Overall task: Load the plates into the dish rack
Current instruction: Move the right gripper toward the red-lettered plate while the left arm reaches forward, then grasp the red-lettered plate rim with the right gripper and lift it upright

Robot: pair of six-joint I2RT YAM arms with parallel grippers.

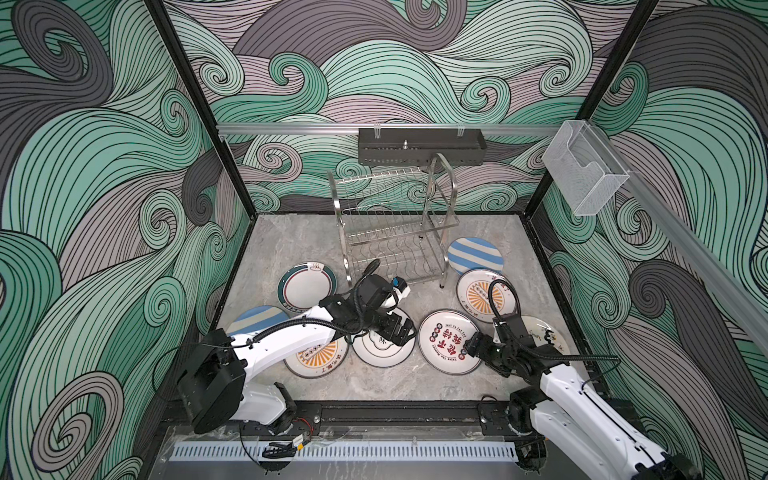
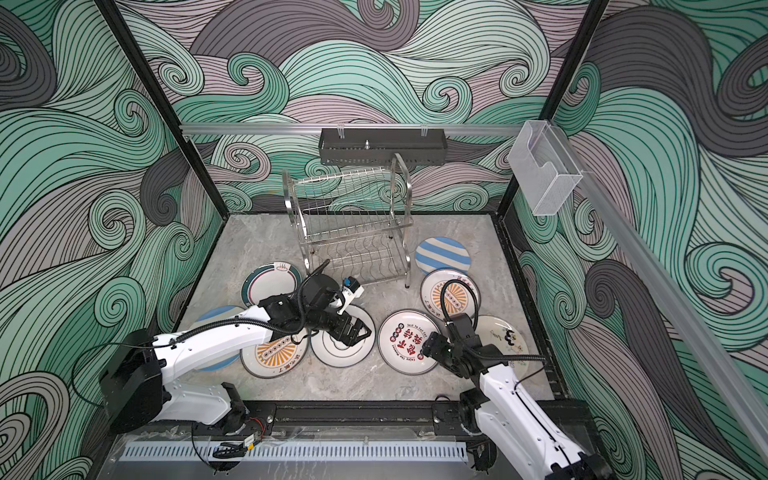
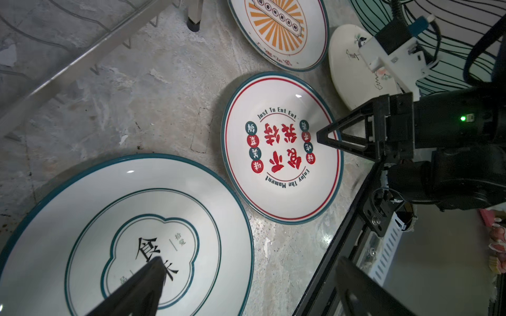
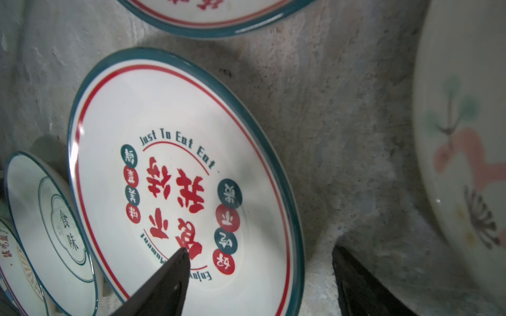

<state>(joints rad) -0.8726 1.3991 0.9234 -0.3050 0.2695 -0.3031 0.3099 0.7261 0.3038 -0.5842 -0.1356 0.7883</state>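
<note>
The steel wire dish rack (image 1: 399,257) (image 2: 357,253) stands empty at the back middle. Several plates lie flat on the stone table. My right gripper (image 1: 469,345) (image 4: 260,250) is open at the red-character plate (image 1: 442,340) (image 2: 405,345) (image 4: 169,131). One finger hangs over the plate's inside, the other over bare table, so the rim runs between them. My left gripper (image 1: 405,328) (image 3: 252,262) is open above the black-character plate (image 1: 380,355) (image 3: 123,219). One fingertip (image 3: 156,266) is over that plate's centre. Neither gripper holds anything.
Orange sunburst plates (image 1: 482,295) (image 1: 316,361), blue-striped plates (image 1: 475,254) (image 1: 253,320), a green-rimmed plate (image 1: 305,286) and a cream drawn plate (image 1: 540,332) lie around. A black perforated tray (image 1: 422,145) and a clear box (image 1: 586,166) hang on the rails.
</note>
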